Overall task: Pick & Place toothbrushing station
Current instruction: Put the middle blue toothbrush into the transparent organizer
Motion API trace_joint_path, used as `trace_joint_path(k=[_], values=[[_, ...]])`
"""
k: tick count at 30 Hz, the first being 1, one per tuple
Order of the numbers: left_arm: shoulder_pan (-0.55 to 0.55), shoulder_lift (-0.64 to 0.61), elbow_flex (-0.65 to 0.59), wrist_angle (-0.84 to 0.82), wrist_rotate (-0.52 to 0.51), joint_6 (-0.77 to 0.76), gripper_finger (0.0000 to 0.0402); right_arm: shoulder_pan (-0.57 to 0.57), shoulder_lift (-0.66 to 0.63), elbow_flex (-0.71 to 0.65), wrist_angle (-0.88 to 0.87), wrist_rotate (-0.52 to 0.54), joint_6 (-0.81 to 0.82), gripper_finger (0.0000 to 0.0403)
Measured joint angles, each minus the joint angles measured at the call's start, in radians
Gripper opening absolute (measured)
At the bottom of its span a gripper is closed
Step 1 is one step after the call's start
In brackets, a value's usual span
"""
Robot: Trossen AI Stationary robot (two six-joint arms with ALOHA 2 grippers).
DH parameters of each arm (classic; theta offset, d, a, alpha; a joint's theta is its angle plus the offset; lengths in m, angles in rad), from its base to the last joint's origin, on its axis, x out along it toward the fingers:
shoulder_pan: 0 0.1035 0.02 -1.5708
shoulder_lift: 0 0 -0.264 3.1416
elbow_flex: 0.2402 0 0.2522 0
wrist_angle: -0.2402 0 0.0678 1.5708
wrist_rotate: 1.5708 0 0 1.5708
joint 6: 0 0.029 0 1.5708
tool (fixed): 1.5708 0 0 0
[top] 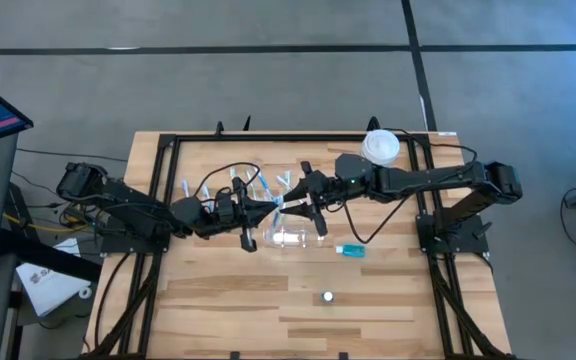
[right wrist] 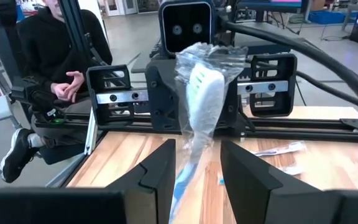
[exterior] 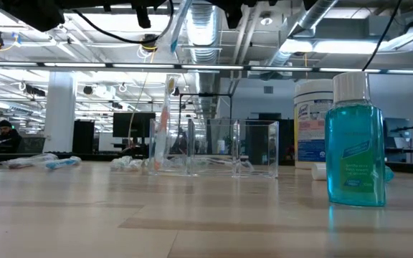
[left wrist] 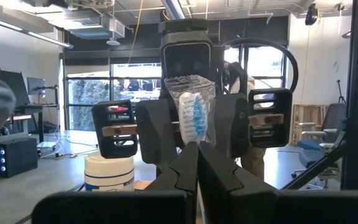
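Observation:
A wrapped toothbrush (left wrist: 194, 115) with blue-and-white bristles is held up in the air over the table's middle, between my two grippers. My left gripper (left wrist: 197, 163) (top: 266, 208) is shut on it. Facing it, my right gripper (right wrist: 199, 177) (top: 293, 200) is open, one finger on each side of the wrapped head (right wrist: 201, 99). Whether those fingers touch the wrapper I cannot tell. Below stands the clear cup (exterior: 214, 147) (top: 288, 238), with one toothbrush (exterior: 165, 122) upright in it. The tube with the blue end (top: 350, 250) lies to the cup's right. My left gripper pinches the toothbrush's handle (left wrist: 196, 144) between its two shut fingers, which hide the exact spot. The fingers come nearly level from the table's left and lie across the brush. The brush stands upright, head above the fingers, lower end (exterior: 178, 29) hanging below, clear of the table.
Several wrapped toothbrushes (top: 233, 180) lie on the table's far left part. A white tub (top: 380, 147) stands at the far right. A blue mouthwash bottle (exterior: 355, 143) (top: 328, 296) stands near the table's middle. A person (right wrist: 55, 68) sits beyond the table's left side.

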Motion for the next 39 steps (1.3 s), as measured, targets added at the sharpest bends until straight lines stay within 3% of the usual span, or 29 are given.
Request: trace_joint_path(k=[11,24,31,39], values=[[0.011,-0.001,-0.001,-0.015,0.003,0.000,0.0000,0.002,0.156,0.044,0.049,-0.011,0.005,0.0113],[0.011,-0.001,-0.004,-0.019,0.003,0.000,0.0000,-0.008,0.161,0.054,0.036,-0.064,0.008,0.0014],[0.011,-0.001,-0.004,-0.019,0.003,0.000,0.0004,-0.010,0.161,0.054,0.035,-0.064,0.008,0.0010],[0.009,-0.001,-0.004,-0.021,-0.118,0.001,0.0029,-0.016,0.161,0.054,0.023,-0.061,0.004,0.0009]])
